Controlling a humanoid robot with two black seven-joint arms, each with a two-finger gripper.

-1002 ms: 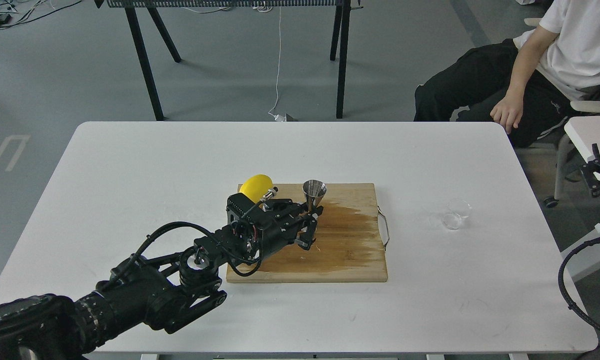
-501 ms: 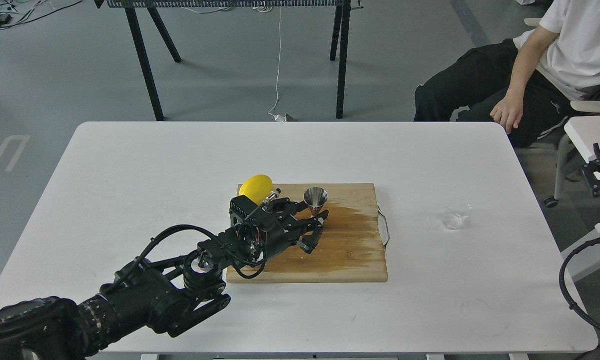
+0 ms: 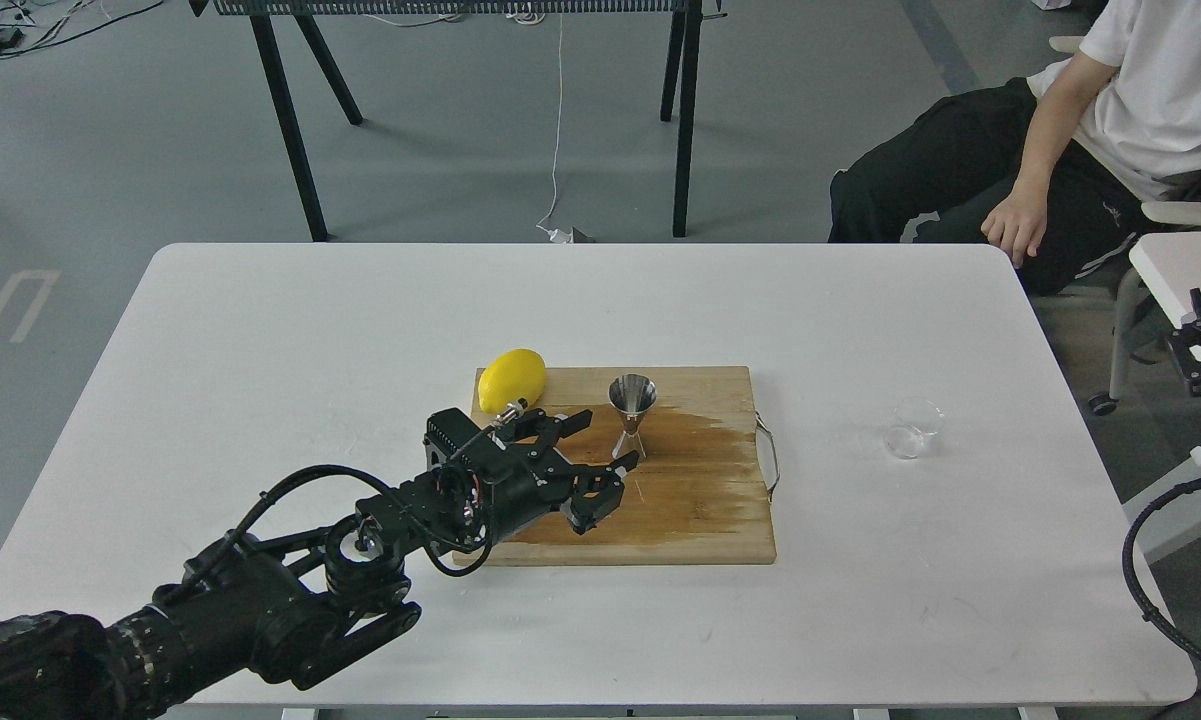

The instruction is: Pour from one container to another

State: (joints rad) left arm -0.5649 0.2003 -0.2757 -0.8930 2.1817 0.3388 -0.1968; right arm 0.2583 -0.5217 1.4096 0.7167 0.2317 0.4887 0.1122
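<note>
The steel jigger (image 3: 632,413) stands upright on the wooden cutting board (image 3: 700,520), at the edge of a dark wet patch. My left gripper (image 3: 603,441) is open just left of and nearer than the jigger, with nothing between its fingers; one fingertip (image 3: 628,460) lies close to the jigger's base. The clear glass cup (image 3: 911,428) sits on the white table (image 3: 260,330) well right of the board, far from both grippers. A dark part at the right edge appears to be my right gripper (image 3: 1198,350), off the table and mostly cut off.
A yellow lemon (image 3: 512,379) rests at the board's far left corner, just behind my left wrist. The board has a metal handle (image 3: 768,455) on its right side. A seated person (image 3: 1060,150) is beyond the table's far right corner. A black cable (image 3: 1140,570) loops at the right edge.
My left gripper lowered the jigger onto the board, opened and let go of it, then drew back to the left and toward me. The jigger now stands free. The glass cup has not moved.
</note>
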